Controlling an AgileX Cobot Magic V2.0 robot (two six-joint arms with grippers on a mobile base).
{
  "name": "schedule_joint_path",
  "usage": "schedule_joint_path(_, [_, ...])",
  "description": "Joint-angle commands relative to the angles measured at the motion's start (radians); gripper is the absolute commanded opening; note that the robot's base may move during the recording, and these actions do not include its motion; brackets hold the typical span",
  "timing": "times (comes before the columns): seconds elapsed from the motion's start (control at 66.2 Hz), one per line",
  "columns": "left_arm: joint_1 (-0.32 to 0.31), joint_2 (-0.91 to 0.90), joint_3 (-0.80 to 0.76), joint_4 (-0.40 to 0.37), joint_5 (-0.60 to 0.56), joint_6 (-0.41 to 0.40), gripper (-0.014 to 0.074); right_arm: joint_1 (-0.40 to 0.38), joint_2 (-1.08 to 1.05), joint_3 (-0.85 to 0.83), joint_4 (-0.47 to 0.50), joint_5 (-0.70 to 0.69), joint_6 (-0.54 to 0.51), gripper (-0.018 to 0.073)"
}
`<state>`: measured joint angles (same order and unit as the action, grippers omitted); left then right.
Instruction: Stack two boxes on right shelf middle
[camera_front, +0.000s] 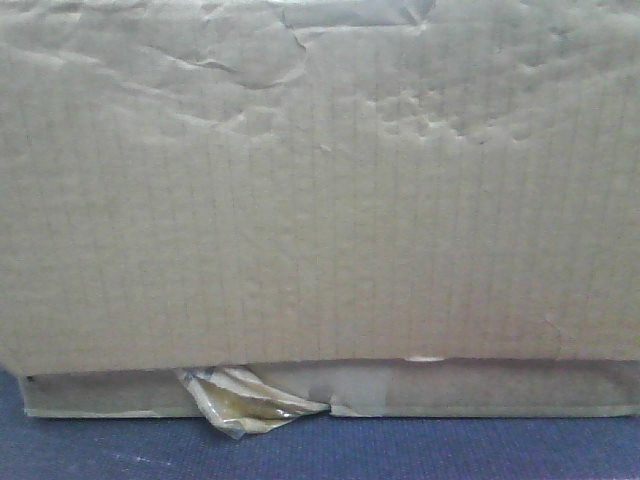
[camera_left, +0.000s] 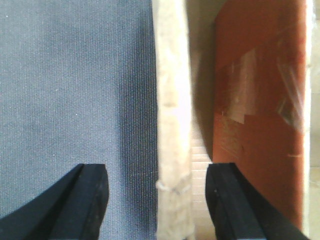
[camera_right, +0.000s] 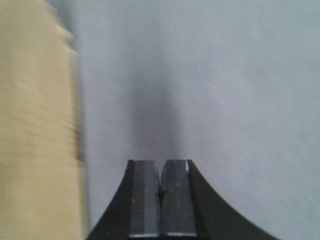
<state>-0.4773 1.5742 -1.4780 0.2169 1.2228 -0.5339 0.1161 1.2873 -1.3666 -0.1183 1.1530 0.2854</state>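
A large cardboard box fills the front view, very close, with crumpled tape hanging at its bottom seam. In the left wrist view my left gripper is open, its jaws on either side of a pale upright cardboard edge, not touching it. A reddish-brown box face with clear tape lies to the right of that edge. In the right wrist view my right gripper is shut and empty over grey-blue cloth, with a blurred cardboard box side to its left. No shelf shows.
Blue cloth covers the surface under the box in the front view. The same cloth shows in the left wrist view and the right wrist view. The box blocks everything behind it in the front view.
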Motion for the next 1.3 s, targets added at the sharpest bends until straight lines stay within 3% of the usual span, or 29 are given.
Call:
schedule_joint_path(0.0, [0.006, -0.001, 0.0, 0.002, -0.002, 0.003, 0.0338, 0.069, 0.031, -0.084, -0.037, 0.051, 0.059, -0.0154])
schedule_joint_path(0.302, [0.006, -0.001, 0.0, 0.002, -0.002, 0.003, 0.0338, 0.191, 0.123, -0.197, -0.054, 0.068, 0.091, -0.0116])
schedule_joint_path(0.377, [0.006, -0.001, 0.0, 0.002, -0.002, 0.003, 0.0338, 0.196, 0.147, -0.197, -0.054, 0.068, 0.091, -0.0041])
schedule_joint_path(0.513, [0.006, -0.001, 0.0, 0.002, -0.002, 0.003, 0.0338, 0.196, 0.188, -0.195, -0.047, 0.068, 0.091, 0.0196])
schedule_joint_path(0.604, [0.006, -0.001, 0.0, 0.002, -0.002, 0.003, 0.0338, 0.196, 0.203, -0.184, -0.041, 0.068, 0.091, 0.0272])
schedule_joint_path(0.891, [0.006, -0.001, 0.0, 0.002, -0.002, 0.003, 0.0338, 0.196, 0.217, -0.082, 0.047, 0.068, 0.091, 0.0276])
schedule_joint_path(1.283, [0.006, -0.001, 0.0, 0.002, -0.002, 0.005, 0.0338, 0.2, 0.217, -0.07, 0.051, 0.068, 0.091, 0.0276])
